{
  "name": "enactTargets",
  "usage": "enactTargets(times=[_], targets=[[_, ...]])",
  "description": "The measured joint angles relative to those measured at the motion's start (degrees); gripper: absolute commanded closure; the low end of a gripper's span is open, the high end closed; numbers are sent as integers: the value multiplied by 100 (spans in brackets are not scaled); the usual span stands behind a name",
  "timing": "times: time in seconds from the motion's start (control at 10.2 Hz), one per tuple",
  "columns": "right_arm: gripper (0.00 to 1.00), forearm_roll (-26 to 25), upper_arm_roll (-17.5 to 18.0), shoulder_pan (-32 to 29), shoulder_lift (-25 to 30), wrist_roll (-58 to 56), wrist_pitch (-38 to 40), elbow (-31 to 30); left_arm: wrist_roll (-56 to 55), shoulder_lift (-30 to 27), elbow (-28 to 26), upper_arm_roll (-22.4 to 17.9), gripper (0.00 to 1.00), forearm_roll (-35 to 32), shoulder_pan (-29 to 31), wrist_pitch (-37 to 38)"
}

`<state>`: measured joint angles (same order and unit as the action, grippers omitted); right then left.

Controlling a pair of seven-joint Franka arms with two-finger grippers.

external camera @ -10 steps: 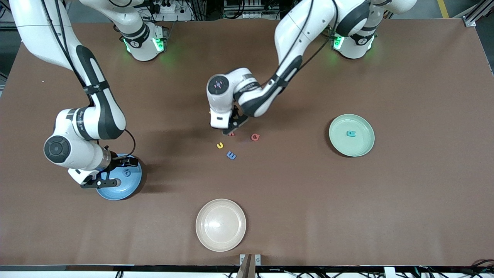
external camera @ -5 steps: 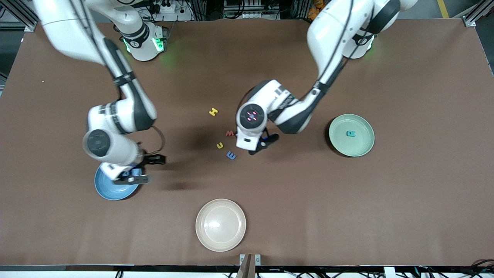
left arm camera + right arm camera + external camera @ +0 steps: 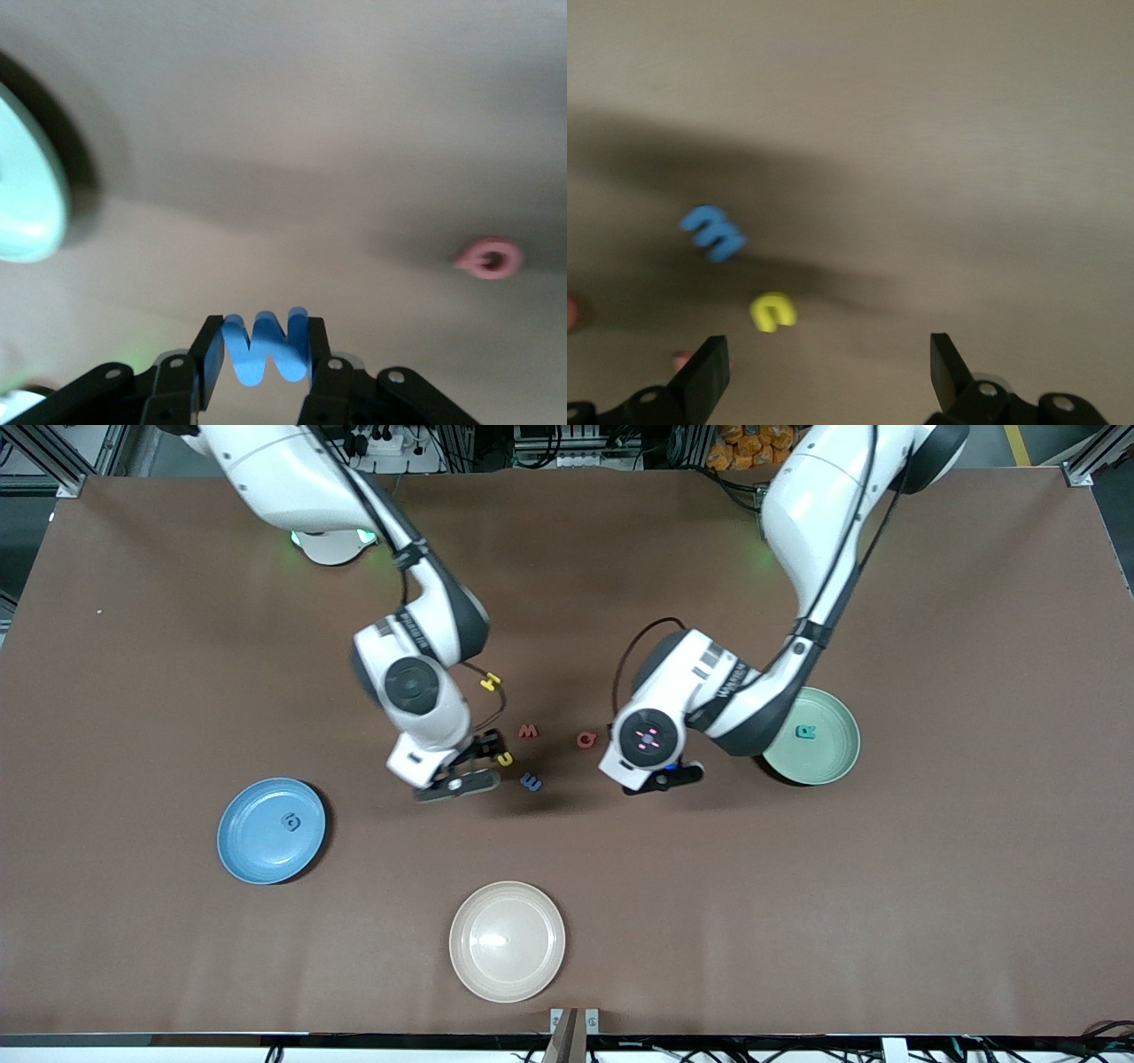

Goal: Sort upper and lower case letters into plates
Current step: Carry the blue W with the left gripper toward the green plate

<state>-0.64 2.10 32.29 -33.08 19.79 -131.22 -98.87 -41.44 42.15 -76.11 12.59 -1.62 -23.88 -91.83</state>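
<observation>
Across the brown desk point(image 3: 930, 886) in the front view, the right pincer point(image 3: 456, 771) hangs over the loose letters near the middle, just beside the yellow u point(image 3: 505, 759) and the blue m point(image 3: 531, 782). A red w point(image 3: 528, 732), a red Q point(image 3: 586, 739) and a yellow H point(image 3: 490, 682) lie close by. The left pincer point(image 3: 663, 776) is over bare desk between the red Q and the mint green plate point(image 3: 833, 762), which holds a teal letter point(image 3: 805, 732). Toward the right arm's end lies the sky blue plate point(image 3: 257, 850) with one blue letter point(image 3: 291, 821). Nearest the camera sits a cream plate point(image 3: 506, 941).

From the left wrist view, the left pincer point(image 3: 264, 354) clamps a blue W point(image 3: 264, 347) between its fingers point(image 3: 209, 359).

From the right wrist view, the right pincer point(image 3: 829, 372) stands wide apart, holding nothing.
</observation>
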Motion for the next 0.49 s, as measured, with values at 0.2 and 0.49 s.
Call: enactTargets(times=[0.2, 0.49], targets=[[0, -45, -11, 291, -303, 1, -276, -11, 1233, -490, -727, -8, 86, -210, 604, 20], [0, -329, -71, 310, -517, -5, -727, -321, 2373, -1094, -2126, -6, 86, -425, 1316, -863]])
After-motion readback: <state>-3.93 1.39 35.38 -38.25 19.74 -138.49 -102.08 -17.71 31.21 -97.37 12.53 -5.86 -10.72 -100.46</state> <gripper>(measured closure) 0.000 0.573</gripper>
